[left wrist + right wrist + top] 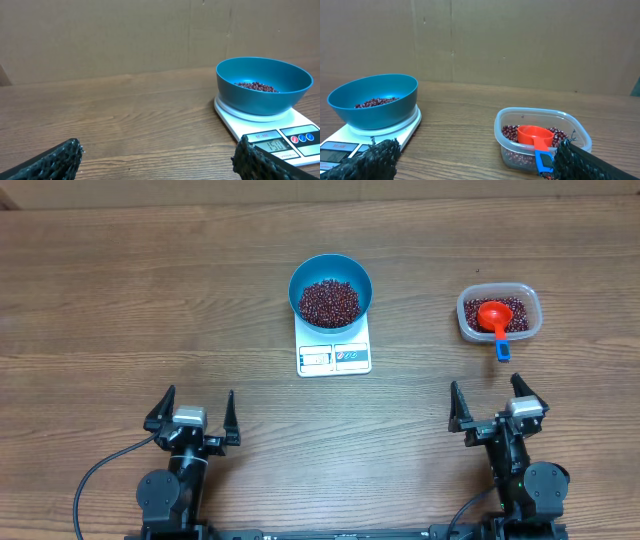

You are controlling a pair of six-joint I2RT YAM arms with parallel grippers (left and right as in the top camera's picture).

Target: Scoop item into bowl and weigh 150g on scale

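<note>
bowl [297,284] of beans [330,302] on scale [334,358], scoop [492,315] in tub [534,307]

A brown wood-grain bench [120,300] with long horizontal grain fills the overhead view. Behind its far edge stands a plain tan cardboard wall [100,35], marked by faint vertical seams. Light is soft and even, leaving a mild sheen on the wood.

We see a wooden worktop [120,300] carrying the white scale [334,358] and, right of the scale, a clear plastic tub [462,320].
</note>
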